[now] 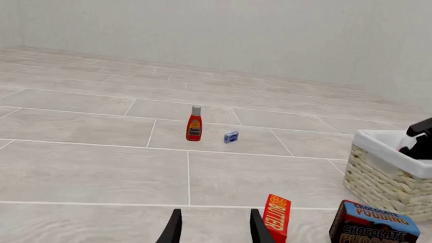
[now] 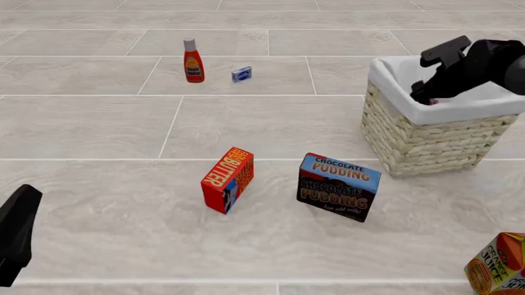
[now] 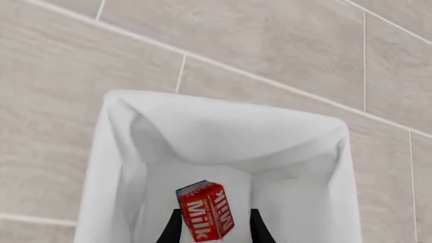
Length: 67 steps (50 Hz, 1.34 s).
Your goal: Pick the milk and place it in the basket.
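milk [image 3: 205, 211]: small red carton, white "Milk" lettering on side, thin blue-white strip along one edge. Sits down inside basket [image 3: 121, 167], tilted, not square to walls, white liner all around it. Can't tell if it's resting on bottom or hanging above it.

basket: big pale woven wicker [image 2: 426, 144], squarish, white cloth liner folded over rim. Stands upright on tiled surface at right side of front view, far half. In front view milk hidden, only a tiny pinkish-red bit at rim.
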Tool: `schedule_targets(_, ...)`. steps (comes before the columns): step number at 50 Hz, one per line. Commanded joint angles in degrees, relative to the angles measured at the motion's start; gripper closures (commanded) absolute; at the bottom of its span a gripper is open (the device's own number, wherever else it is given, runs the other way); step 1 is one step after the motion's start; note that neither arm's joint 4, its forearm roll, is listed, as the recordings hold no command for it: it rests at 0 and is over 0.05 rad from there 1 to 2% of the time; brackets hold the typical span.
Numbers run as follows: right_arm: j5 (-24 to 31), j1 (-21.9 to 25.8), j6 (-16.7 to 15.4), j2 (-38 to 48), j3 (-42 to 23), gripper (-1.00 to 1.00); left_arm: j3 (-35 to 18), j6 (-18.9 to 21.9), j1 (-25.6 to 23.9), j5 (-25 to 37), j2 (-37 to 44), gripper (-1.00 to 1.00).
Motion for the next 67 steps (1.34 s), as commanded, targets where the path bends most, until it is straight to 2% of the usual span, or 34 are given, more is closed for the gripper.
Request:
schedule_targets(1,0.0,-0.1,0.6,-0.8,-0.6,-1.0,0.2,0.0,-0.1,-0.2,0.0,-1.0)
schedule_targets(21,0.7,0.1,0.5,-2.8,-0.5,-1.0,0.2,-0.1,0.0,-0.4,0.0,-1.0)
schedule_targets(42,2.0,0.8,0.7,-8.7,0.3,-1.0,-0.4,0.0,-0.3,0.0,0.0,-1.0)
schedule_targets(67,-0.1,3.1,0.2,-17.5,7.3,-1.0,0.0,-0.5,-0.9,-0.7,0.0,-1.0)
